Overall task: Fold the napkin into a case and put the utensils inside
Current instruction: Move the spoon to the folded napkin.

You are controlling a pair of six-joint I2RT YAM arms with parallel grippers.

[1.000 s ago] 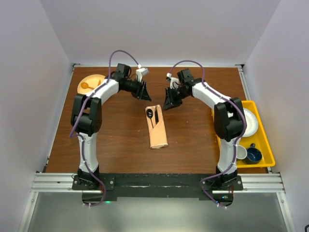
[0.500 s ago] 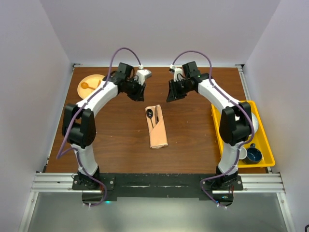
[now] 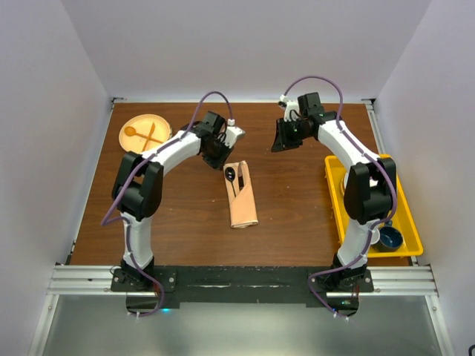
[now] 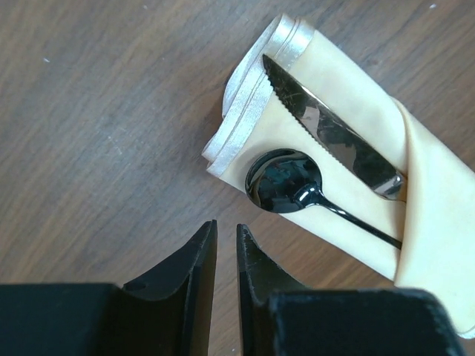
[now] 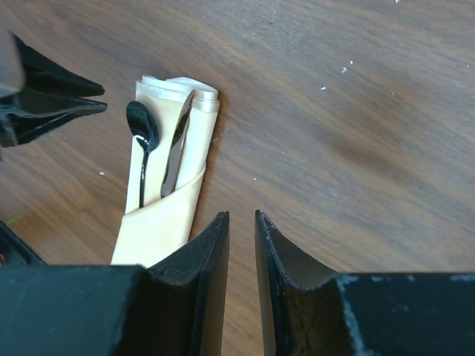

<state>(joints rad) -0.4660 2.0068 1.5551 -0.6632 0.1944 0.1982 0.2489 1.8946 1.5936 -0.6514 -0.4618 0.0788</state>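
Case [image 3: 241,196] mid-table holds spoon [image 4: 283,181] and knife [image 4: 334,133] (2 utensils). Left gripper [image 4: 225,245] and right gripper [image 5: 241,237] nearly closed, empty.

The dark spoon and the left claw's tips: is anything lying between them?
Nothing: in the left wrist view only bare wooden table separates the left gripper from the spoon lying on the case.

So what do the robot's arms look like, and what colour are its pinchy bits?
Both arms have white curved shells with black joints, and each carries a looping purple cable. The left arm and right arm stand on black bases on a silver rail. The left gripper and right gripper are all black, with jaws like smooth pointed wedges, a bit like beaks.
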